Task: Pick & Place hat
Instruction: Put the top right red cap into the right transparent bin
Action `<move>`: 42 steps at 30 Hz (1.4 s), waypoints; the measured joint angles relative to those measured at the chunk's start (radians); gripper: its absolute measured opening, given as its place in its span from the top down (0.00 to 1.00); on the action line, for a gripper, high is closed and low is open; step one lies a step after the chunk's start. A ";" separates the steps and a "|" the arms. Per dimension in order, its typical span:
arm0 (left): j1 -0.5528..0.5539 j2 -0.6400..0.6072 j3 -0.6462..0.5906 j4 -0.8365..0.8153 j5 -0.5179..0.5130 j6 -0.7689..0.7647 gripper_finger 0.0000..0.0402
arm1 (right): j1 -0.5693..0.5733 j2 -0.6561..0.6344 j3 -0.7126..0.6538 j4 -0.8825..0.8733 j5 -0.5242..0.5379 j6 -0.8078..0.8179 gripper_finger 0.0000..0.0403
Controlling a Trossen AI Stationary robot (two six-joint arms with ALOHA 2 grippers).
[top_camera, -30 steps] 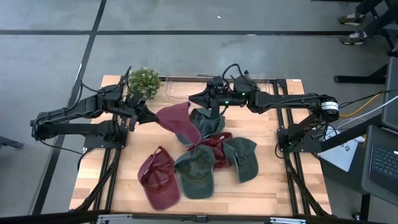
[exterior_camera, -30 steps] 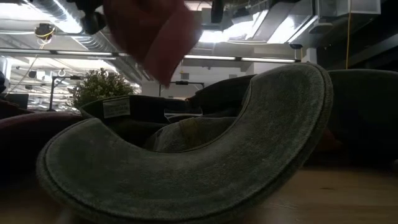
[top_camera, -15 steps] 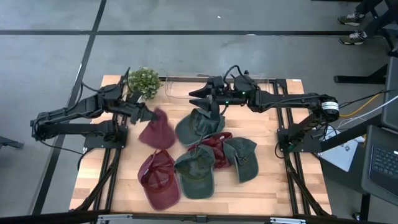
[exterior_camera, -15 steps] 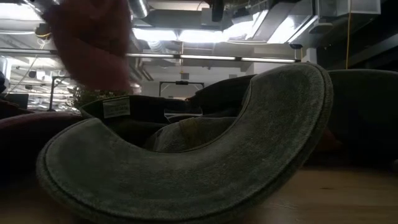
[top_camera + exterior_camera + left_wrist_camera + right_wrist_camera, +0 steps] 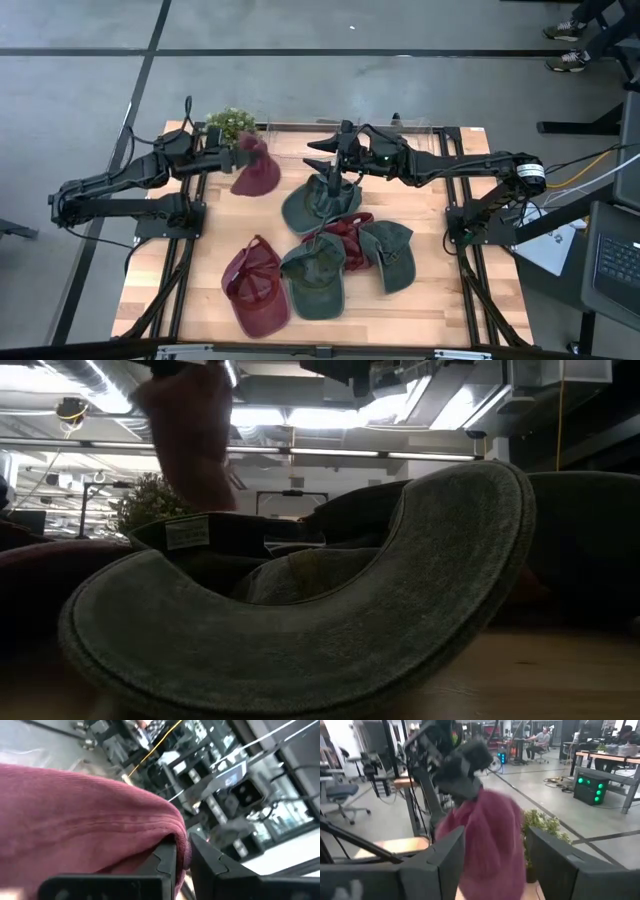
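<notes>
A maroon hat (image 5: 258,172) hangs in my left gripper (image 5: 240,155), above the table's far-left part beside the potted plant (image 5: 230,122). In the low view this maroon hat (image 5: 195,430) dangles high up. My right gripper (image 5: 325,158) is open and hovers over a green hat (image 5: 318,203) that lies on the table near the middle. In the right wrist view the maroon hat (image 5: 492,845) shows farther off, beyond the open fingers (image 5: 445,857), with the left gripper (image 5: 457,767) above it. My left gripper pinches the maroon hat's stitched edge (image 5: 175,832) between its two fingers (image 5: 167,862). The fingers reach in roughly level from the table's left. The hat is lifted clear and hangs slack below the fingers.
Several more hats lie in a pile on the near half: a maroon one (image 5: 258,290), a green one (image 5: 315,275), another maroon (image 5: 345,230) and a green one (image 5: 392,252). A clear box (image 5: 300,135) stands at the far edge. A green brim (image 5: 300,630) fills the low view.
My left gripper has carried the maroon hat off the pile at the table's middle, first toward the left edge, then up and toward the far edge beside the plant. The hat has gone from spread out over the green hat to hanging bunched below the fingers.
</notes>
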 joint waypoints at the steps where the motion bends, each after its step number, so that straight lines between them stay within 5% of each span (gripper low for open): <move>1: 0.000 0.012 0.000 0.023 -0.007 -0.008 0.93 | 0.000 0.000 0.000 0.000 0.000 -0.001 0.44; 14: -0.003 0.223 0.000 0.430 0.009 -0.045 0.93 | -0.022 0.000 0.000 -0.021 0.015 -0.003 0.20; 25: -0.049 0.364 0.000 0.668 0.011 -0.023 0.93 | -0.028 0.075 0.000 0.028 -0.079 0.005 0.20; 32: -0.093 0.384 0.000 0.676 0.061 -0.027 0.93 | -0.040 0.089 0.000 0.046 -0.040 -0.007 0.20; 42: -0.121 0.384 0.000 0.684 0.114 0.008 0.93 | -0.056 0.089 0.000 0.054 -0.191 0.001 0.30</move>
